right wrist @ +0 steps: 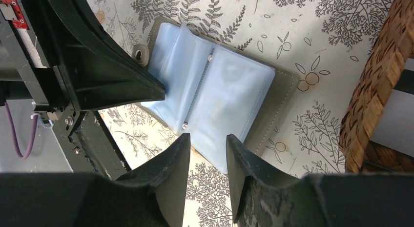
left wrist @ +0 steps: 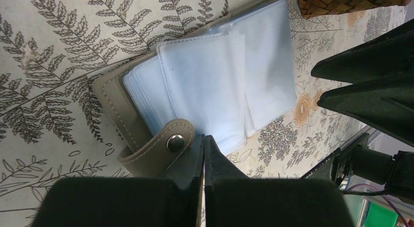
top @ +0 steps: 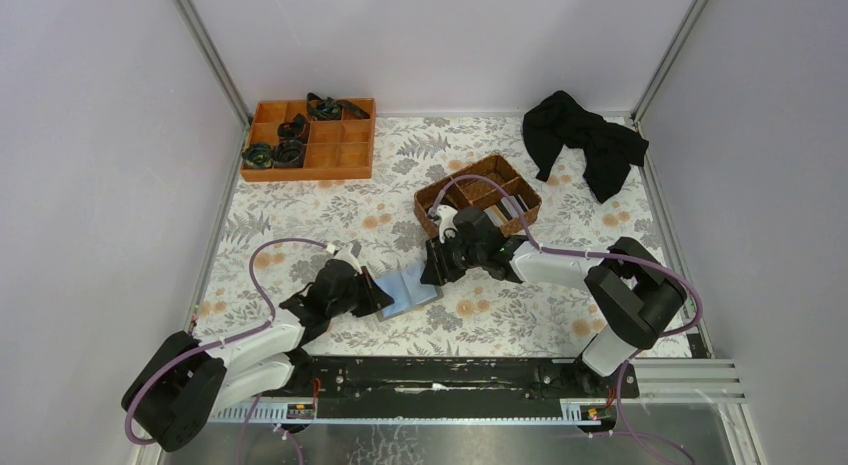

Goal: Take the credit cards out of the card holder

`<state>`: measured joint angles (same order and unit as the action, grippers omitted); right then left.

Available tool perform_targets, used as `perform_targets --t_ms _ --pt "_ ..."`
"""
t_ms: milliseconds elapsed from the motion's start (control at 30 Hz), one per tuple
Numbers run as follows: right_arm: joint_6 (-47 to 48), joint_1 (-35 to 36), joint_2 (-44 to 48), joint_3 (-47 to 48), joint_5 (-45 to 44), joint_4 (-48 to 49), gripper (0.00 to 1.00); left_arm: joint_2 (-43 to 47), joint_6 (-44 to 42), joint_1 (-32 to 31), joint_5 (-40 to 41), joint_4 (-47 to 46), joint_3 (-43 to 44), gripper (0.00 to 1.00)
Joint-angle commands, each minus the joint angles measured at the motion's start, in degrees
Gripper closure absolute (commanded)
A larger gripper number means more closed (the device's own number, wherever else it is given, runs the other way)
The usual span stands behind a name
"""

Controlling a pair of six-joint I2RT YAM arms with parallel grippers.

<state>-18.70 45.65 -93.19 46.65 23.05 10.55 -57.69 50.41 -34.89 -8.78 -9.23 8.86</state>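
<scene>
Sleeves [left wrist: 215, 75] up, the holder [top: 410, 290] lies open on the bench [top: 520, 320] between both claws. The left claw [left wrist: 203, 141] is pressed together, its tips at the holder's edge just beside the snap strap [left wrist: 161, 149]. The right claw [right wrist: 207, 146] is spread and empty over the opposite edge, with a basket [right wrist: 376, 90] just beside it.

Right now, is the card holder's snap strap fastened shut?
No: the card holder lies open on the table, plastic sleeves exposed, and its snap strap curls loose beside the left gripper.
</scene>
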Motion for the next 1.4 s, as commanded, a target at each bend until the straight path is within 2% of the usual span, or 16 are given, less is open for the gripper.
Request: perform_targets --t_ms 0,367,867,1367 --pt "0.2 0.5 0.5 1.0 -0.4 0.8 0.60 -1.1 -2.2 -0.3 1.2 3.7 -1.4 1.00" --pt "2.1 0.5 -0.7 0.4 -4.4 -1.6 0.58 -0.3 -2.1 -0.3 1.1 4.0 -1.7 1.00" --pt "0.1 0.7 -1.8 0.4 0.1 2.3 0.57 -0.3 -2.1 -0.3 0.9 4.0 -1.8 1.00" --pt "-0.4 1.0 -3.1 -0.1 0.0 3.2 0.57 1.5 -2.4 -0.3 1.2 5.5 -1.9 1.00"
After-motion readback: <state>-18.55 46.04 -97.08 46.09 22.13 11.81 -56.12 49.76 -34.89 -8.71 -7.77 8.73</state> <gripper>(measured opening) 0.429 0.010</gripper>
